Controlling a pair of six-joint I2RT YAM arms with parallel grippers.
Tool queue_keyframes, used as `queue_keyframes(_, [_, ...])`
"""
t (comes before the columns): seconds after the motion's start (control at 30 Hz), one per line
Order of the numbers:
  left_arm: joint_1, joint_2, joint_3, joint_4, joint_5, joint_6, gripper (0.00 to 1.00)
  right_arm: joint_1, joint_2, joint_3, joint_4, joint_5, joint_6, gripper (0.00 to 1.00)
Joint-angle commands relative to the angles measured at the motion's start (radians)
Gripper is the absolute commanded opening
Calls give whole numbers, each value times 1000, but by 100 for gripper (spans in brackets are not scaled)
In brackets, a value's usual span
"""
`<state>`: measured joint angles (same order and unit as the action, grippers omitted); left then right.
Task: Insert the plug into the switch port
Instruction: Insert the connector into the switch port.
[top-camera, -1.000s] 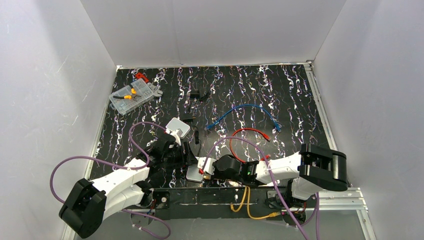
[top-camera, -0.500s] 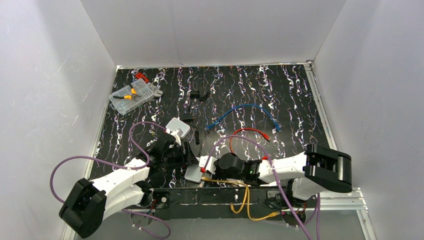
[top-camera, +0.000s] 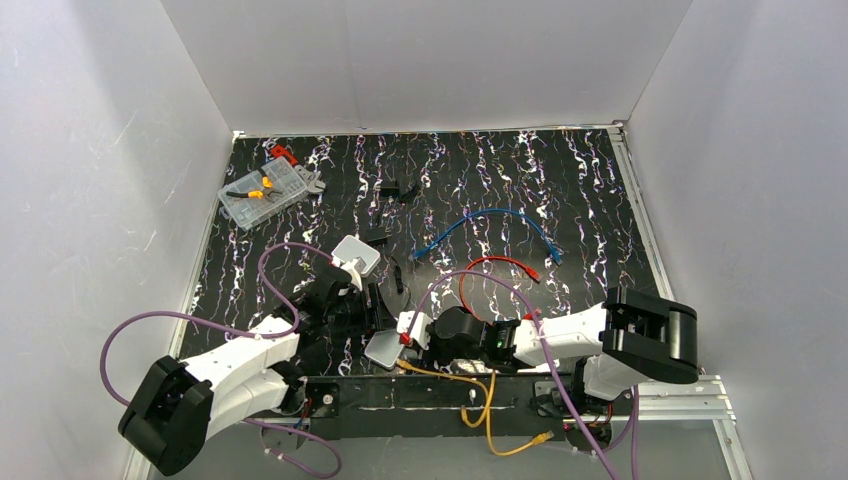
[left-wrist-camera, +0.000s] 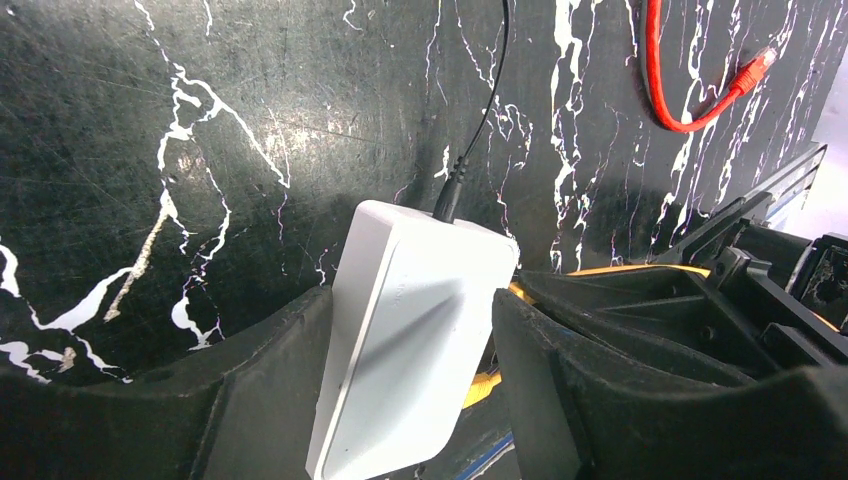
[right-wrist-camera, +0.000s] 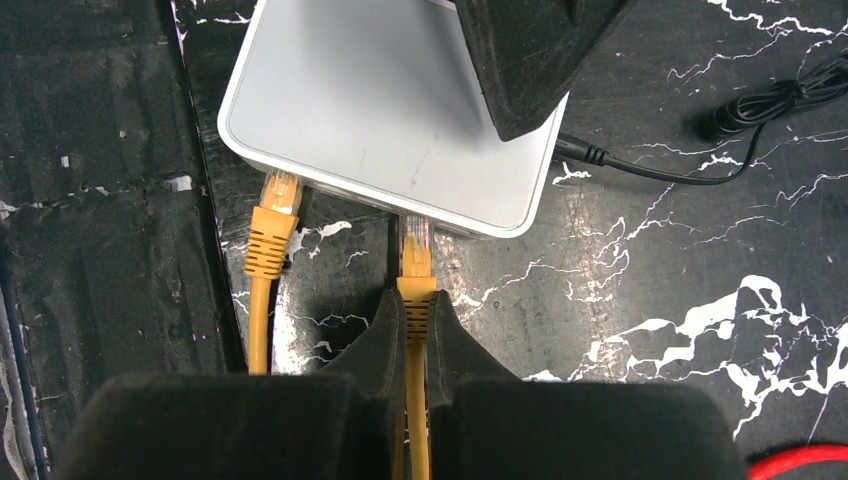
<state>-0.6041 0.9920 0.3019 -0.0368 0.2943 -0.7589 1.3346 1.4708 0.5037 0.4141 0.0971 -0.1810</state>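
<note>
Jaws of the right gripper (right-wrist-camera: 413, 335) clamp the yellow cable (right-wrist-camera: 414, 440) just behind its plug (right-wrist-camera: 414, 255), whose clear tip meets the switch port (right-wrist-camera: 414, 220) in the edge of the pale switch box (right-wrist-camera: 360, 110) (seated or not, cannot tell). Second yellow plug (right-wrist-camera: 270, 225) sits in a neighbouring port. Left gripper (left-wrist-camera: 410, 300) squeezes the box by its broad faces on the black table (left-wrist-camera: 150, 120); a black cord (left-wrist-camera: 485, 110) enters its other edge.

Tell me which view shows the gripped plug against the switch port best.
Right wrist: the plug, pinched by the right gripper, meets the edge of the switch box. Left wrist shows only orange cable behind the box; in top external it is too small.
</note>
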Motion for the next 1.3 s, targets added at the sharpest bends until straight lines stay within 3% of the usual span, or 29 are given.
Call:
queue_keyframes(0.0, [-6, 28, -22, -77, 3, 10, 59, 0, 7, 68, 155, 17, 55, 1])
queue_keyframes(0.6, [-6, -12, -53, -90, 8, -5, 58, -20, 2, 79, 156, 166, 222, 1])
queue_keyframes(0.93, [-6, 4, -58, -68, 24, 5, 58, -20, 28, 83, 177, 35, 126, 1])
queue_keyframes(1.27, [-6, 14, -85, -47, 52, 11, 42, -31, 35, 105, 221, 49, 81, 1])
